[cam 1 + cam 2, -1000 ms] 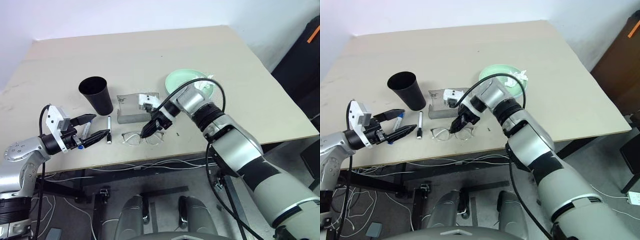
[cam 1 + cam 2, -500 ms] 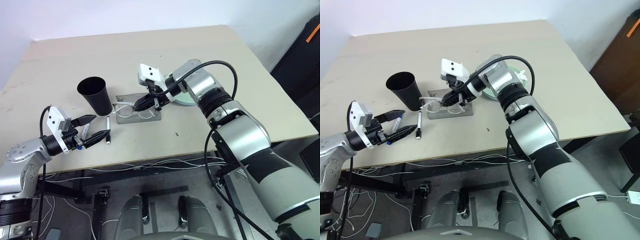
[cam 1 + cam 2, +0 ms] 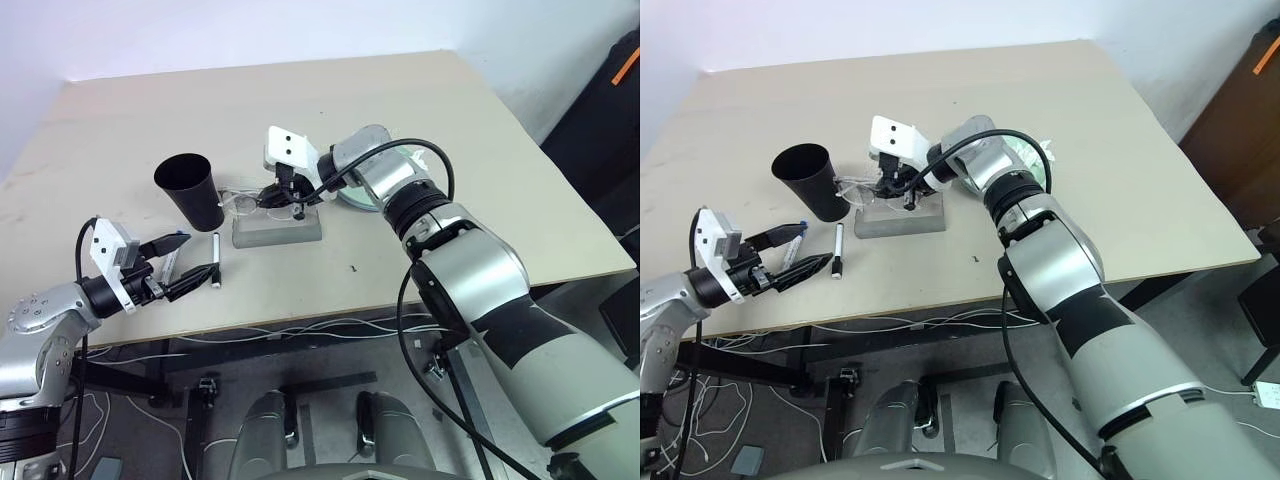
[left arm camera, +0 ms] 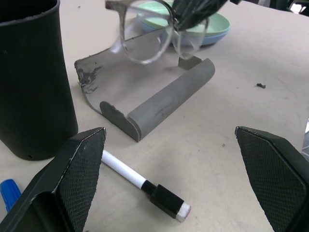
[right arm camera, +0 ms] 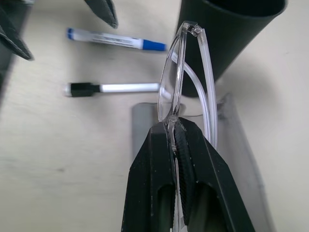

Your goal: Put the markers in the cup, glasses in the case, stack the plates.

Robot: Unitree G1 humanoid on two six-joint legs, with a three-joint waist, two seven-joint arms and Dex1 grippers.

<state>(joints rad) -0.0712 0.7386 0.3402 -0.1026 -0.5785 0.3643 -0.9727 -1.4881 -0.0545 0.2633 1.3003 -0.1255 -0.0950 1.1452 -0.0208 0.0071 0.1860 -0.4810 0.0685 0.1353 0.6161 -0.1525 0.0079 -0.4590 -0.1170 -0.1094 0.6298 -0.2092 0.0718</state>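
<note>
The beige table [image 3: 300, 100] bears cup [image 3: 190, 190], case [image 3: 277, 228], markers [image 3: 216, 259], plates [image 3: 362, 196].

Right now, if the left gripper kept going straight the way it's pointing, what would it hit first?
Probably the open case, beyond the black-capped marker lying on the table between the left gripper's open fingers. Depth is uncertain.

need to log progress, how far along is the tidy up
Done: plates look stacked behind the right arm. In hand: right gripper pinches the glasses above the open case. Left: both markers lie beside the cup; left gripper hovers open nearby.
</note>
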